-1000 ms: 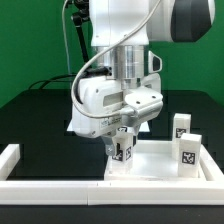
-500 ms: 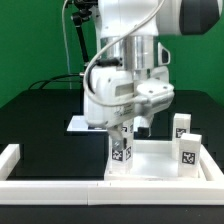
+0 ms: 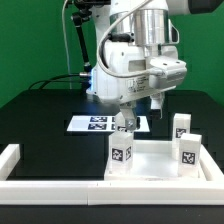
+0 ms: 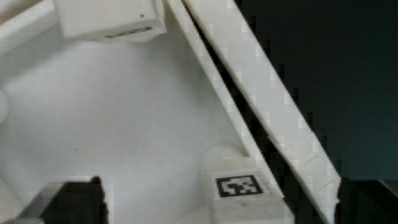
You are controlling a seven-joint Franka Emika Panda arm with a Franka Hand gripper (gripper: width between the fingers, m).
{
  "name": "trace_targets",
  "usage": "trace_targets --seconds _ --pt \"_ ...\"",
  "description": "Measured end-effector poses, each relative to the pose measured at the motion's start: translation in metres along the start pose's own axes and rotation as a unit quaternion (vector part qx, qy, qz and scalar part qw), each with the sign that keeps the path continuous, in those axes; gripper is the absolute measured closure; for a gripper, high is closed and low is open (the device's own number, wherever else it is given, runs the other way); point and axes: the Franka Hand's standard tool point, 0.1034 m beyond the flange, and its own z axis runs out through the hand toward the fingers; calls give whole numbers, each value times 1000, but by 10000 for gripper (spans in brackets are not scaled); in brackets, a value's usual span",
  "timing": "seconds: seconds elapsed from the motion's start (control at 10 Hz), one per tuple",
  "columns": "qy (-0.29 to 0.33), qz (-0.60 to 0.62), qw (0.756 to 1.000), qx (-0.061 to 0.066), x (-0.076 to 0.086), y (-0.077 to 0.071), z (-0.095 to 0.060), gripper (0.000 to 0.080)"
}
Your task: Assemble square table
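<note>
Three legs, one front-left and two right, stand on the square table at the desk's near edge. Gripper hovers just above, jaws spread, holding nothing. Risk: your arm clips the front-left leg and topples it. Marker board behind.

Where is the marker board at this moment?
In the exterior view, the marker board lies flat on the black table behind the square table, partly hidden by the gripper.
</note>
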Motion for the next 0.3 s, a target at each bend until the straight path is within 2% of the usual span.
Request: trace_targets --seconds 0.3 --pt "1 -1 1000 -1 1 1 2 150"
